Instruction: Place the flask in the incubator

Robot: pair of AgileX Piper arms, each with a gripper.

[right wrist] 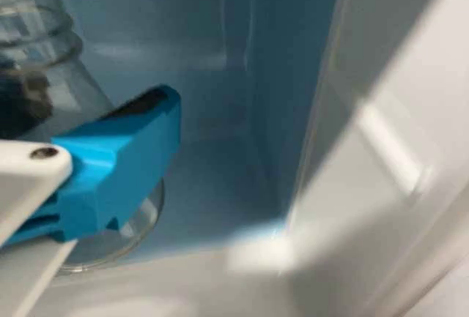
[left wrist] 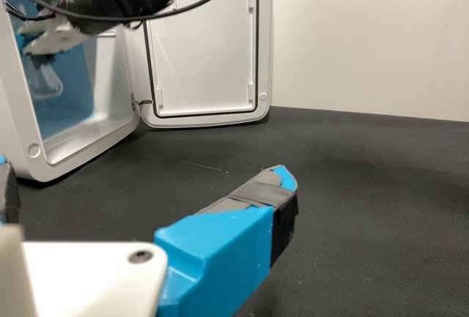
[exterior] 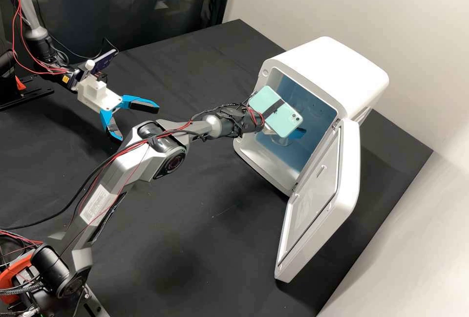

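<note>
Right hand [right wrist: 95, 123] is clamped on the clear glass flask [right wrist: 44, 39] below its neck, inside the incubator [exterior: 332, 73] — probably light, stiff, slippery, breakable; the neck looks safest; left hand [exterior: 139, 123] spread, empty.

The right arm [exterior: 146, 156] has its wrist inside the open incubator [exterior: 332, 77] at the right edge of the tabletop [exterior: 205, 229], the left pincer [exterior: 138, 122] spread above its left side.

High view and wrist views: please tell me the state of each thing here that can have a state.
Incubator: open, with the flask inside.
Door: swung wide open.
Flask: inside the incubator, held by the right gripper.
Right gripper: inside the incubator, shut on the flask.
Left gripper: open, empty, above the bench.
</note>
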